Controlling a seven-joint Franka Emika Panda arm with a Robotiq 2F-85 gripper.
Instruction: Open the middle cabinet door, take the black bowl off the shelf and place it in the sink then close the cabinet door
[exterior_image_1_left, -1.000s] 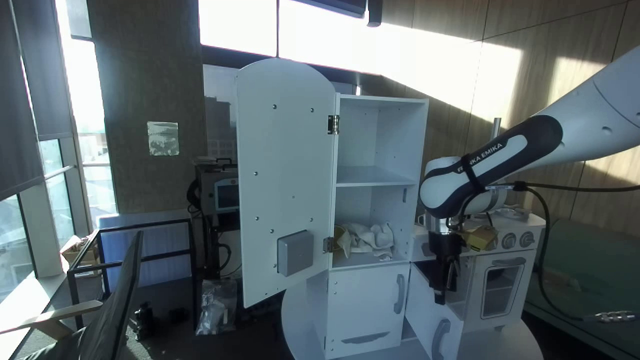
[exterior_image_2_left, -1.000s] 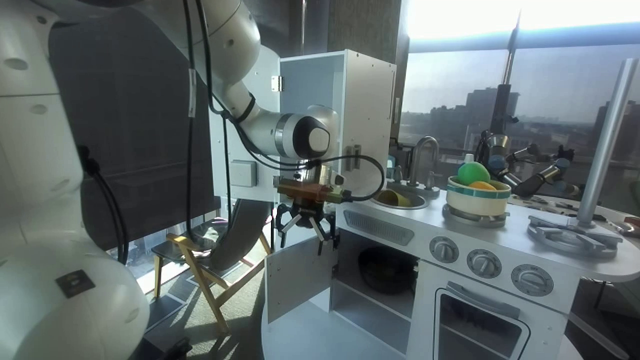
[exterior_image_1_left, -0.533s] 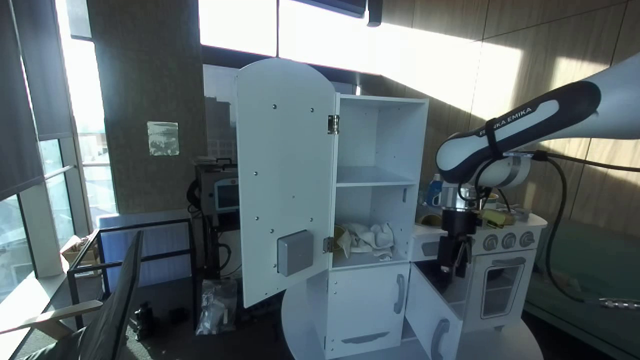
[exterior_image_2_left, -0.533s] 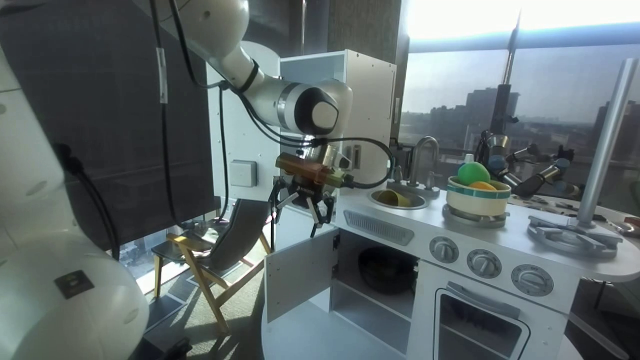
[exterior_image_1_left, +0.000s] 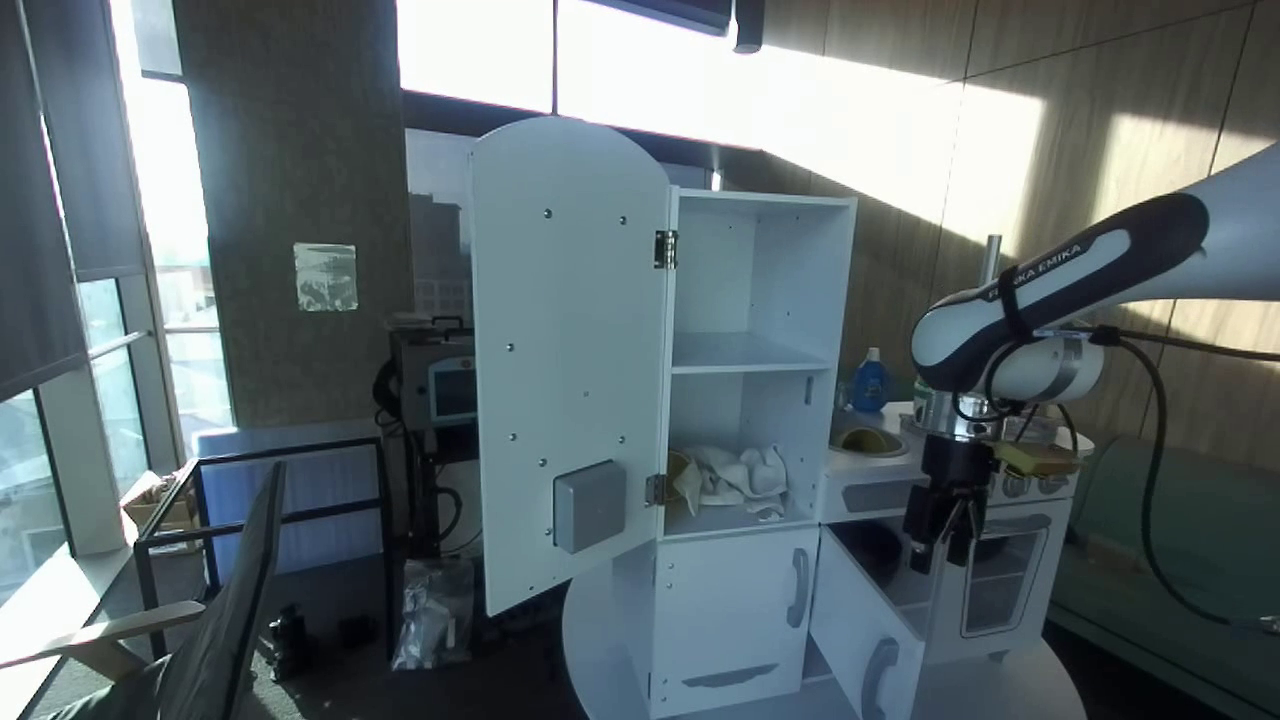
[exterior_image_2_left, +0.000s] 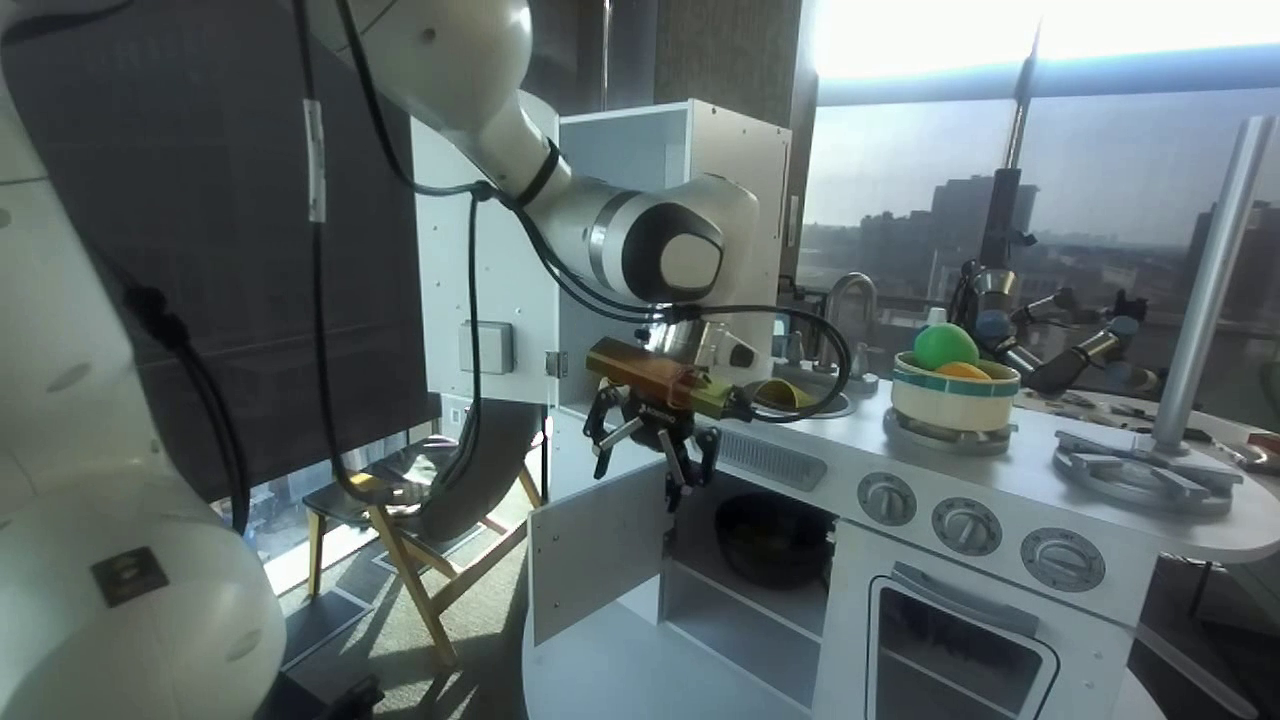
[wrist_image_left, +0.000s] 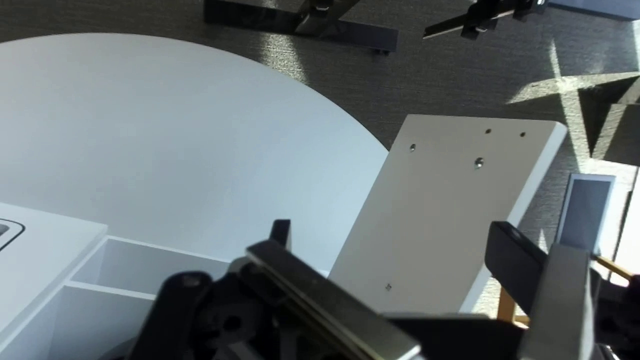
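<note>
In both exterior views: door (exterior_image_2_left: 590, 560) stands out from left side of cabinet (exterior_image_2_left: 735, 648); oven (exterior_image_2_left: 962, 640) right of cabinet, sink (exterior_image_1_left: 901, 447) above cabinet, cupboard (exterior_image_1_left: 712, 275) left of sink. In an exterior view: bowl (exterior_image_2_left: 770, 545) on shelf (exterior_image_2_left: 740, 598) in cabinet; gripper (exterior_image_2_left: 648, 480) before cabinet, left of bowl; container (exterior_image_2_left: 780, 393) in sink, faucet (exterior_image_2_left: 855, 279) behind sink; pot (exterior_image_2_left: 955, 403) on burner (exterior_image_2_left: 945, 436) right of sink, ball (exterior_image_2_left: 945, 346) in pot.

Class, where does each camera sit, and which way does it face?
An exterior view: near the arm, facing the toy kitchen; arm and open claw show.
An exterior view: in front of the tall arched door, facing it; arm and claw show.
Wrist view: on the arm's end, looking down at the middle cabinet door; claw fingers show.
Both exterior views share that door, standing open.
</note>
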